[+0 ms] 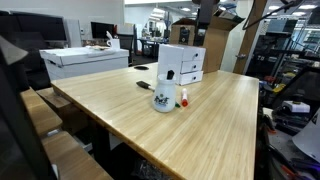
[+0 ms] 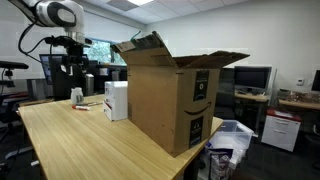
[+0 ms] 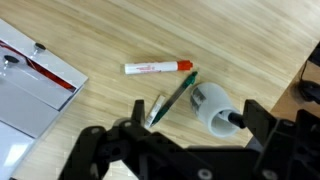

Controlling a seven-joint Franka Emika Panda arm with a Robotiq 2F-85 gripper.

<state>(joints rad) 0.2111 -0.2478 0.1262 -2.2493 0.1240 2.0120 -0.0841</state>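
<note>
1. Wrist view, far left: a white drawer unit stands on the desk [image 3: 110, 30]. Its near corner runs out of frame.
2. To its right, and clear of it, is a red-capped marker [image 3: 158, 68]. It lies flat with the cap end pointing right.
3. Below the marker is a green pen [image 3: 176, 98], lying on a slant. Its upper end comes close to the marker's cap (I cannot tell whether they touch).
4. Right of the pen is a white mug [image 3: 210, 108], just beside the pen's upper end. There is something dark at its right side, and I cannot make out what it is.
5. Along the bottom of the view is the gripper [image 3: 195, 135]. Its fingers stand wide apart with nothing between them. It holds nothing and touches nothing, and it hangs above the pen and mug.
6. In an exterior view the mug [image 1: 163, 97] stands upright near the middle of the desk. It is in front of a small white drawer unit [image 1: 180, 62].
7. In an exterior view the gripper [image 2: 72, 62] hangs over the mug [image 2: 77, 95] at the far left. An open cardboard box [image 2: 170, 95] fills the middle, flaps up.
</note>
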